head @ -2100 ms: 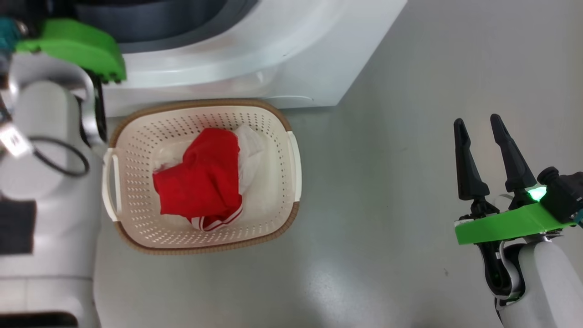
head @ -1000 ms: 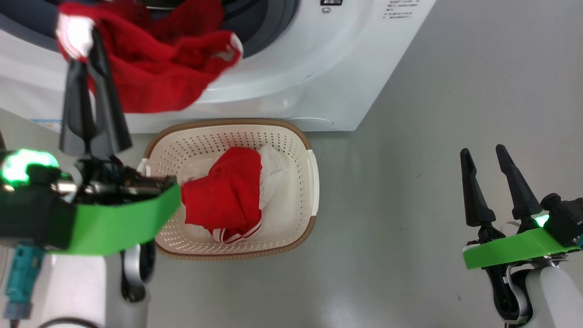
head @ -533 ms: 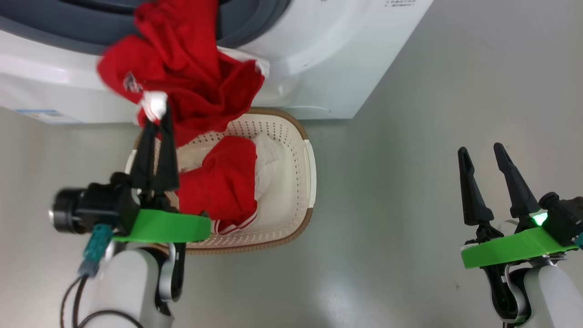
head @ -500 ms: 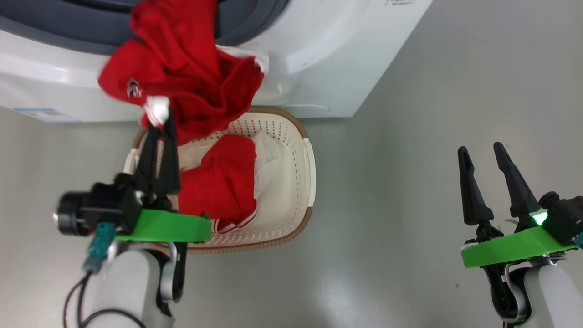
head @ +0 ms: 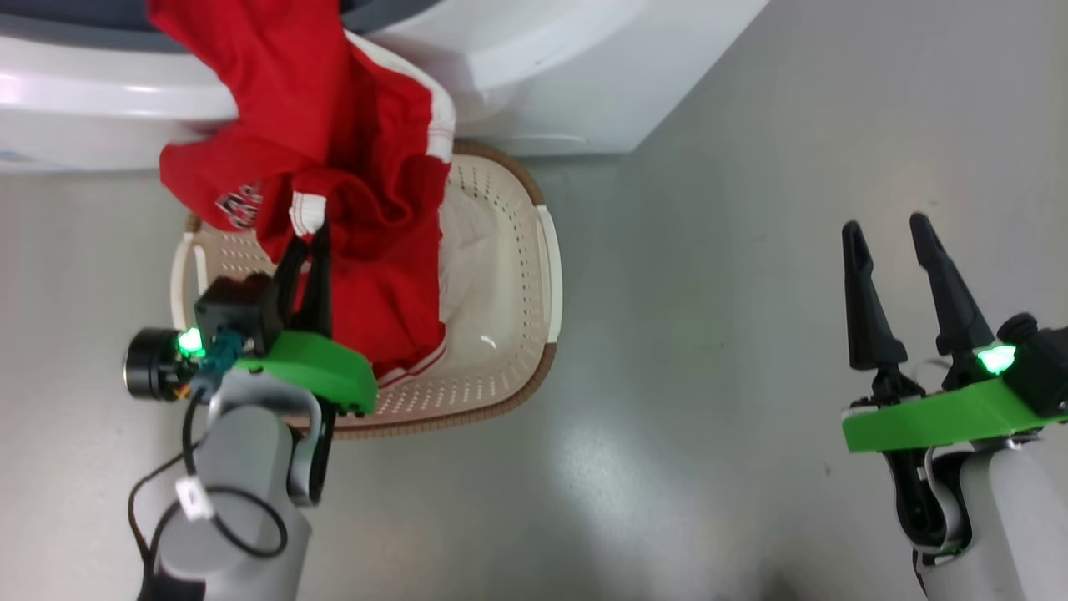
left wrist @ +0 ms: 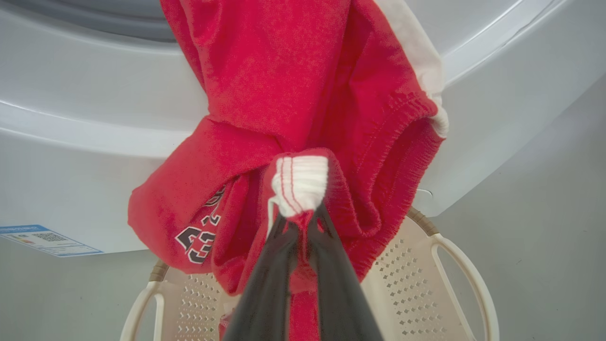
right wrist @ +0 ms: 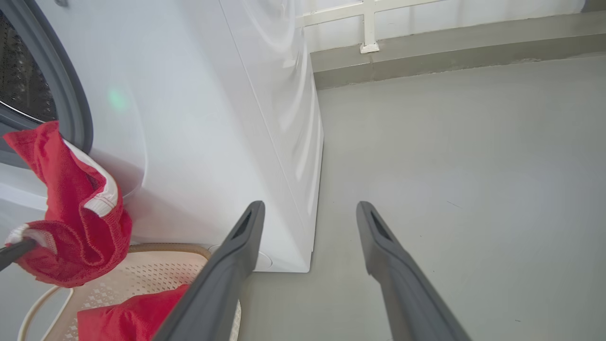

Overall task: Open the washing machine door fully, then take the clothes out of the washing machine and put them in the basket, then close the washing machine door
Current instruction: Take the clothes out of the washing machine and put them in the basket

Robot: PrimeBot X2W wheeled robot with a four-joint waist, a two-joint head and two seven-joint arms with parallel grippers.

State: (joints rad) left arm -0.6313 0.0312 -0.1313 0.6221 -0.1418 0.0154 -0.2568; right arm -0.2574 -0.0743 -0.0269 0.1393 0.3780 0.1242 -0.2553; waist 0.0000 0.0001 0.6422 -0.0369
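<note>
Grey polished floor (head: 667, 434) is shown beneath the whole scene. Nearest, at the lower right, the right hand (head: 884, 224) is held over bare floor, its two fingers spread wide with nothing between them. At the lower left, the left hand (head: 306, 238) is closed tight on a white-trimmed fold of the clothes (head: 334, 142), a red garment with lettering that is hung above the basket (head: 509, 275). A second red piece (right wrist: 128, 317) is already laid in the basket, which is set on the floor just in front of the washing machine (head: 542, 75). The garment's upper end is draped over the lower lip of the opening, beside the grey rubber ring (right wrist: 71, 94).

The step in hand is judged to be the transfer of clothes from drum to basket. For the next move, the trailing end must be drawn clear of the lip, the bundle centred over the basket, and the grip then released; a snag on the ring is to be avoided.

The drum's interior is cut off at the head view's top edge, so whether more laundry remains cannot be told. The hung garment and the piece below it are hard to separate from above. The washing machine door stands open.
</note>
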